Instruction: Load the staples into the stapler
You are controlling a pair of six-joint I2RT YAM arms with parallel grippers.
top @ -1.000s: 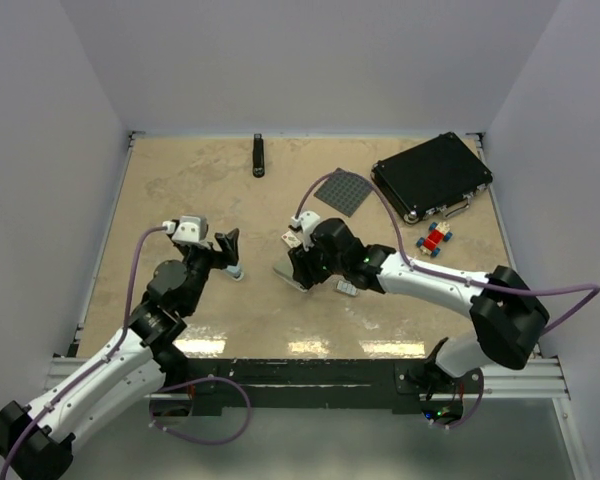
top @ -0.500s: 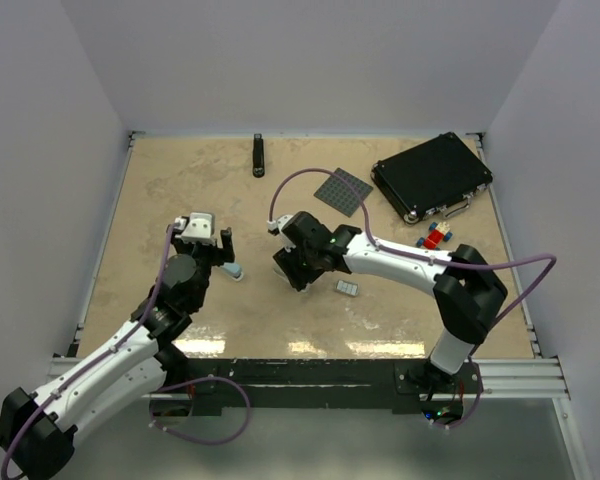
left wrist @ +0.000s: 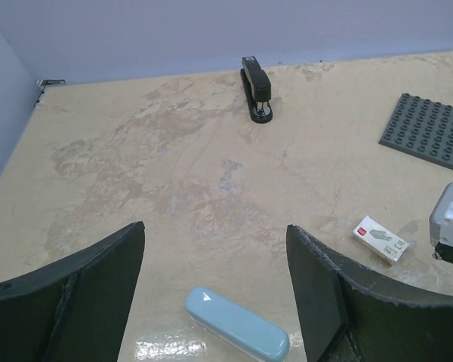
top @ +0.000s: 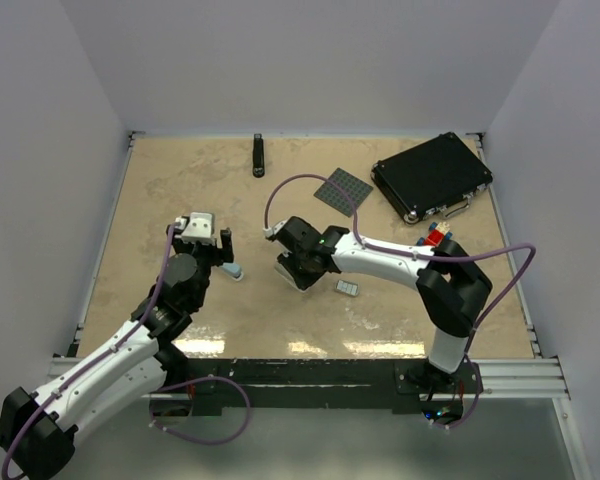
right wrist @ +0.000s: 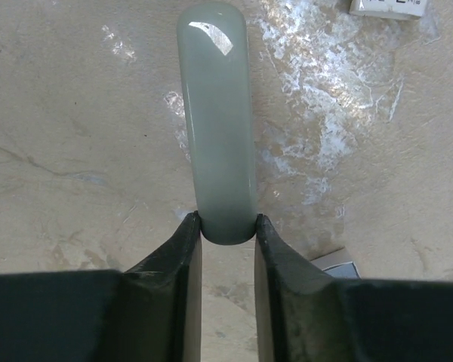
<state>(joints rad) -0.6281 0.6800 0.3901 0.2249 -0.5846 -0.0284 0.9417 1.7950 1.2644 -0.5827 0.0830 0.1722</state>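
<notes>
The grey-green stapler (right wrist: 217,121) lies flat on the table, pointing away from my right gripper (right wrist: 226,226), which is shut on its near rounded end with both fingers against its sides. The staples show as a white box (right wrist: 389,7) beyond the stapler's far end and a small grey-blue tray (right wrist: 334,264) beside my right finger. The pale blue part (left wrist: 236,326) lies on the table below and between the fingers of my left gripper (left wrist: 215,228), which is open and touches nothing. The white box (left wrist: 380,238) lies to its right. From above, my right gripper (top: 285,268) sits mid-table, my left gripper (top: 223,248) further left.
A slim black stapler (top: 259,155) lies at the back edge. A grey studded baseplate (top: 342,190) and a black case (top: 432,176) sit at the back right. Red-and-blue toy bricks (top: 435,235) lie behind my right arm's elbow. The tray (top: 347,288) lies beside my right forearm.
My right gripper has closed onto the stapler's end and its arm has swung leftward. My left wrist turned slightly early on, then stayed still and open.
</notes>
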